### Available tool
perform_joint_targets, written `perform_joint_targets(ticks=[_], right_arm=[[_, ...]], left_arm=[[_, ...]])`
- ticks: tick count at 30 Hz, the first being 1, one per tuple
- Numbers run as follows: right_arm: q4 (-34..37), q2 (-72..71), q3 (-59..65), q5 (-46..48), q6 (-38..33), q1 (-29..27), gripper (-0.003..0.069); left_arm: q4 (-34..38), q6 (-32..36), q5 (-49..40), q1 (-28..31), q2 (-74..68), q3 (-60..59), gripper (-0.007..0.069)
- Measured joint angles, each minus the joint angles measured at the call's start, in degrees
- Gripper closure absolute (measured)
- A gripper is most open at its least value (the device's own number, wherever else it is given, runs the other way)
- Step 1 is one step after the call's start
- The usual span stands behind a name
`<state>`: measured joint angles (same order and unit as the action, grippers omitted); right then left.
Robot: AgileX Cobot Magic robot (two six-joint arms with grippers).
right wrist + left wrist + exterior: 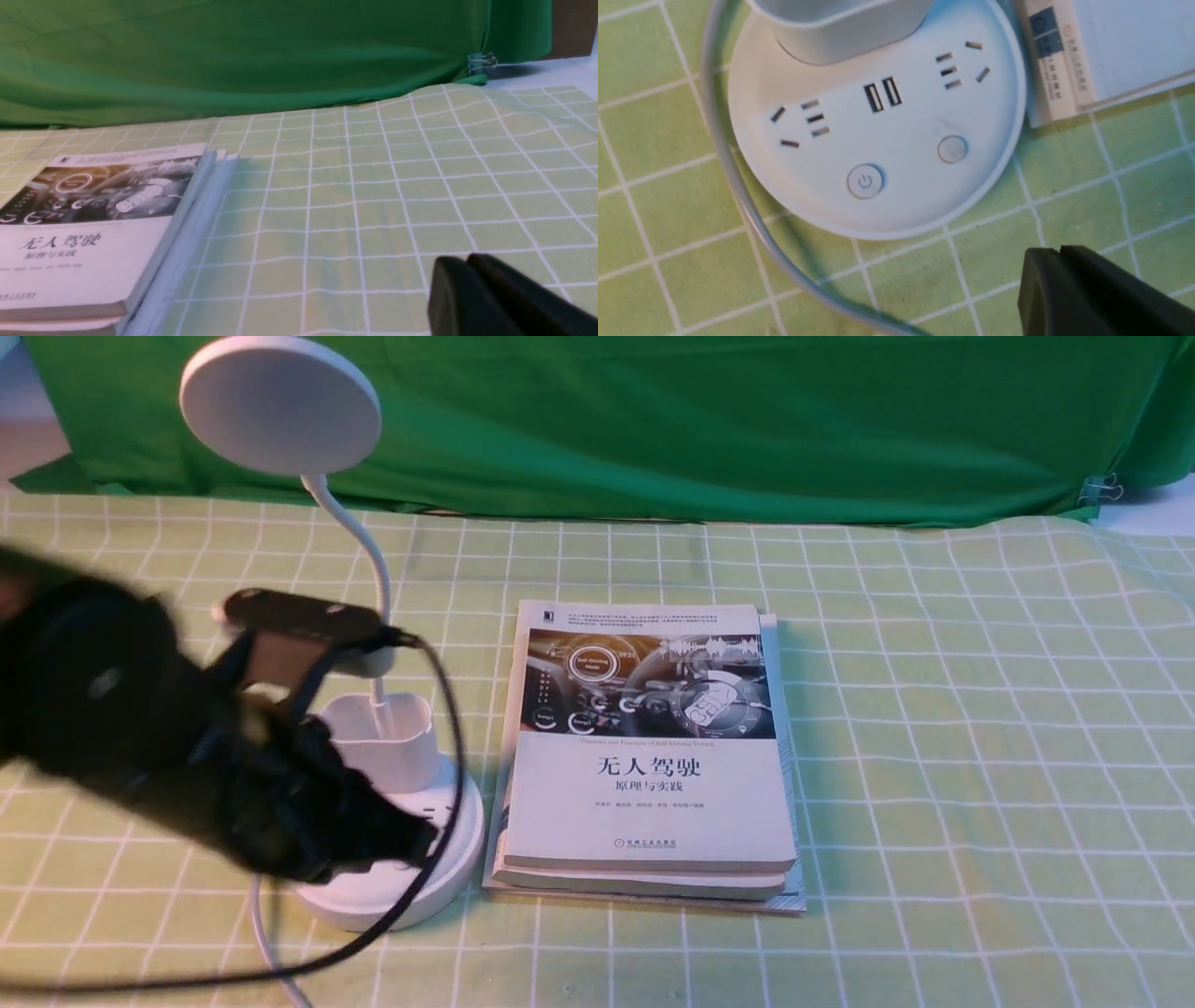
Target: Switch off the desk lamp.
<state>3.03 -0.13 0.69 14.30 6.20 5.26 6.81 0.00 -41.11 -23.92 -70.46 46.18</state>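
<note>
Arm point(103, 691) slanted, left pincer point(1057, 254) near desk lamp point(280, 403)

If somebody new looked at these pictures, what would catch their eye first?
The white desk lamp at left, the blurred black left arm across its base. Right of it lies a stack of books on green checked cloth. The left wrist view shows the shut left gripper just off the base and its power button.
</note>
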Motion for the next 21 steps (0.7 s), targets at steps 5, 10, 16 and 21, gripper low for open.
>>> perform_joint_targets(ticks=[5,10,16,21], right_arm=[[0.00,0.00,0.00,0.00,0.00,0.00,0.0630],[0.00,0.00,0.00,0.00,0.06,0.00,0.0630],[0.00,0.00,0.00,0.00,0.07,0.00,0.0630],[0.00,0.00,0.00,0.00,0.01,0.00,0.0630]], left_arm=[[1.30,0.00,15.07,0.00,20.38,-13.77,0.0619],[1.63,0.00,26.88,0.00,37.53,-24.45,0.0619],[-0.42,0.00,30.61,0.00,51.19,-32.58,0.0619],[-1.38,0.00,30.88,0.00,55.27,-34.89,0.0619]])
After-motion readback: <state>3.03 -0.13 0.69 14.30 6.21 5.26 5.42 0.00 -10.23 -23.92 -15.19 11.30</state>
